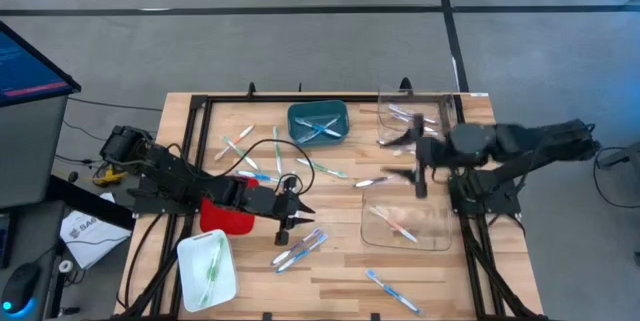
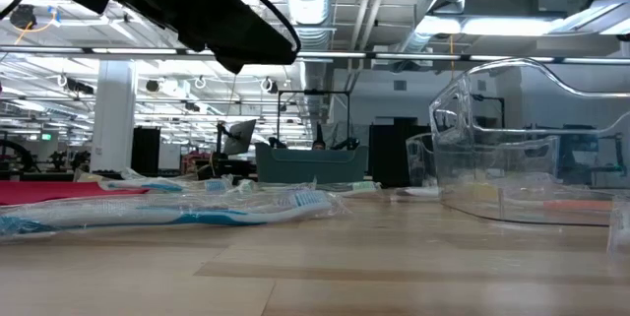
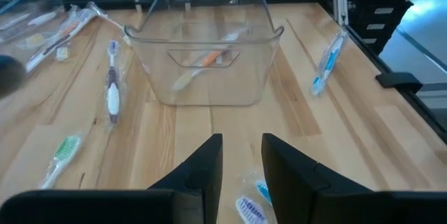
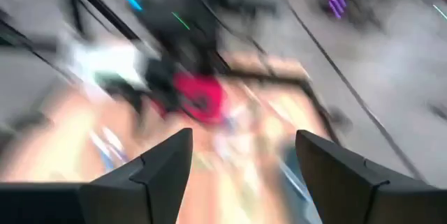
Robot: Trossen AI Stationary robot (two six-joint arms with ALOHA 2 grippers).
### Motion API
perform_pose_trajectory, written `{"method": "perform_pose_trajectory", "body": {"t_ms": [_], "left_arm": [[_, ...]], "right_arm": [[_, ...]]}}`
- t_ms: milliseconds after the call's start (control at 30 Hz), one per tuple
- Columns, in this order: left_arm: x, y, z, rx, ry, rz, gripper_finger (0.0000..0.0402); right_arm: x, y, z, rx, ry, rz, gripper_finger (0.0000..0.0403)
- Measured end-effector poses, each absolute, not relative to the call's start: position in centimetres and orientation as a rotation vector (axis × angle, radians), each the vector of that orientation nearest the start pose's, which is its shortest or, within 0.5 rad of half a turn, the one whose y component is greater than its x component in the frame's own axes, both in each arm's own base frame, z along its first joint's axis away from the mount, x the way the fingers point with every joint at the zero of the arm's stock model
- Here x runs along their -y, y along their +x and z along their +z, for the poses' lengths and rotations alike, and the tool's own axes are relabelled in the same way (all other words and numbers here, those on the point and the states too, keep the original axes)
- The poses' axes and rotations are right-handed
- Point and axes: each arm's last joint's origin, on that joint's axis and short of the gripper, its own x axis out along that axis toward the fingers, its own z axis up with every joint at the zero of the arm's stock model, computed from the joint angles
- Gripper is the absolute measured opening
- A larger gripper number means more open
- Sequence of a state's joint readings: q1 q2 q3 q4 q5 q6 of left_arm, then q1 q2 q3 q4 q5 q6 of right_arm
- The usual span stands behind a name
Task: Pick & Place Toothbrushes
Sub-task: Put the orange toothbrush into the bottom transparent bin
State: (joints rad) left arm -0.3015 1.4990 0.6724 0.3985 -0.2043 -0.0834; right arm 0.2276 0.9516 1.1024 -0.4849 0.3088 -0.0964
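Low view, near to far: light wooden table [image 2: 325, 267], toothbrushes [image 2: 187, 208] lying lower left, two clear bins [image 2: 532, 173] right, one teal bin [image 2: 313, 166] mid-frame, ducted ceiling hall behind. High view: left gripper [image 1: 292, 211] centre, fingers narrowly parted, empty; right gripper [image 1: 415, 166] right-centre, wide, empty. One red mat [image 1: 226, 218], one white bin [image 1: 207, 269] lower left.

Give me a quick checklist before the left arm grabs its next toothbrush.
1. Left end effector empty, jaws apart: ok.
2. Toothbrush in reach: ok, it lies just under the fingers.
3. Clear bin upright, open: ok, an orange brush is inside.
4. Right end effector open, nothing between fingers: ok.
5. Right arm steady: no, its view is smeared.
6. Red mat under left arm: ok.
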Motion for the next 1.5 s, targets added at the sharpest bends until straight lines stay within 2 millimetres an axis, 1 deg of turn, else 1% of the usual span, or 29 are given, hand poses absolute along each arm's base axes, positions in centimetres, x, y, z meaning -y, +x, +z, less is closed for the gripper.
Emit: {"method": "perform_pose_trajectory", "body": {"t_ms": [100,200,233,300,367,500,600,733,867,1000,1167,1267,1367,1500], "left_arm": [[7.9,28.4,18.1,-0.439,0.028,-0.068,0.0094],[7.3,28.0,17.4,-0.459,0.029,-0.052,0.0094],[7.1,28.0,17.1,-0.465,0.029,-0.044,0.0094],[6.6,27.9,16.9,-0.470,0.024,-0.027,0.0094],[6.2,27.9,16.8,-0.474,0.022,-0.015,0.0094],[6.0,28.0,16.9,-0.469,0.022,-0.008,0.0094],[6.0,28.0,16.9,-0.463,0.042,-0.012,0.0094],[5.7,28.1,17.0,-0.457,0.067,-0.009,0.0094],[5.3,28.2,17.0,-0.458,0.080,0.001,0.0094],[5.1,28.0,16.7,-0.466,0.091,0.005,0.0094],[4.1,27.6,16.0,-0.471,0.084,0.036,0.0094],[3.5,27.4,15.6,-0.455,0.076,0.057,0.0094],[2.9,27.4,15.7,-0.433,0.066,0.077,0.0094],[2.4,27.5,15.9,-0.412,0.059,0.097,0.0094]], "right_arm": [[-2.1,17.6,39.5,-0.499,-0.238,-0.139,0.0248],[-1.1,17.0,40.1,-0.561,-0.241,-0.184,0.0248],[-0.8,16.7,39.9,-0.588,-0.241,-0.199,0.0248],[-0.2,16.4,39.2,-0.670,-0.246,-0.223,0.0248],[0.4,16.2,38.4,-0.776,-0.213,-0.266,0.0248],[1.9,16.1,36.1,-1.061,-0.100,-0.392,0.0248],[2.8,16.4,34.8,-1.244,-0.062,-0.446,0.0245],[3.3,17.6,33.4,-1.384,0.003,-0.375,0.0232],[3.8,18.2,31.9,-1.534,0.010,-0.340,0.0213],[4.6,17.8,30.0,-1.603,0.008,-0.320,0.0194],[5.6,16.7,27.9,-1.548,0.065,-0.257,0.0178],[6.2,16.1,26.8,-1.526,0.069,-0.243,0.0174],[6.6,15.7,25.4,-1.513,0.050,-0.233,0.0172],[6.8,14.8,22.8,-1.581,0.044,-0.195,0.0174]]}}
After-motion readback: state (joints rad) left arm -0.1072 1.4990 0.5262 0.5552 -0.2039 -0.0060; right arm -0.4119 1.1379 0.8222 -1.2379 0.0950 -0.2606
